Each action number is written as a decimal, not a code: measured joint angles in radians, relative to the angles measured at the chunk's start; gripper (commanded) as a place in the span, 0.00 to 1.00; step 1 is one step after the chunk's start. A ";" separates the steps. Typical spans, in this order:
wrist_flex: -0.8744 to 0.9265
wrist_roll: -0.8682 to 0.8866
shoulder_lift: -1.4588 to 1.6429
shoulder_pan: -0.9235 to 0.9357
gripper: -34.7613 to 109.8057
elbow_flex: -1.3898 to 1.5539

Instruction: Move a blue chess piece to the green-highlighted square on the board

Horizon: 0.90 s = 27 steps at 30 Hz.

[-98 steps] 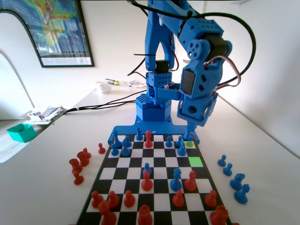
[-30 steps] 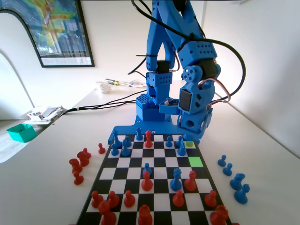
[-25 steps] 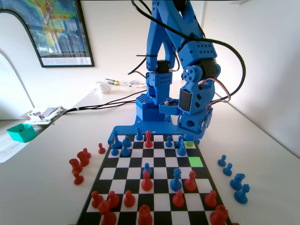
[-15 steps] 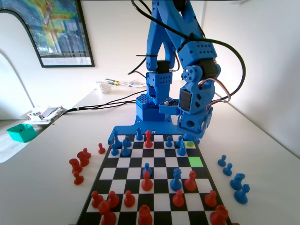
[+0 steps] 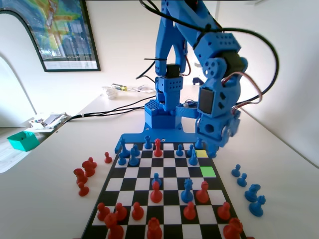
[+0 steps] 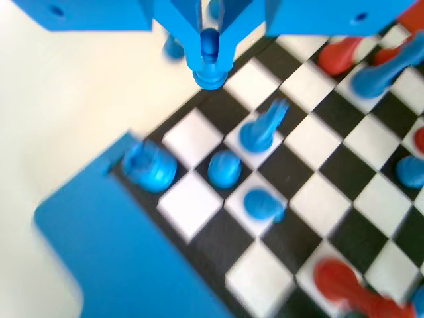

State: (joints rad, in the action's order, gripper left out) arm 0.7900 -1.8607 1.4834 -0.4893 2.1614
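While above the board (image 5: 159,184), the fingers (image 6: 210,61) clamp the blue chess piece (image 6: 211,71).
Pawn hangs short of the green-highlighted square (image 5: 208,172), over the board.

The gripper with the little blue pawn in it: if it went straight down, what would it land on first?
Probably the board near its edge: the gripper holds the pawn over a dark square there, though motion blur leaves depth unclear.

White table (image 5: 60,199) carries the board (image 5: 169,172) and loose pieces.
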 measured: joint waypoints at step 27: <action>-0.084 0.123 -0.143 0.101 0.25 -0.089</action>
State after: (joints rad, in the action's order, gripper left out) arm 0.7056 -1.7380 1.3407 -0.3881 2.0724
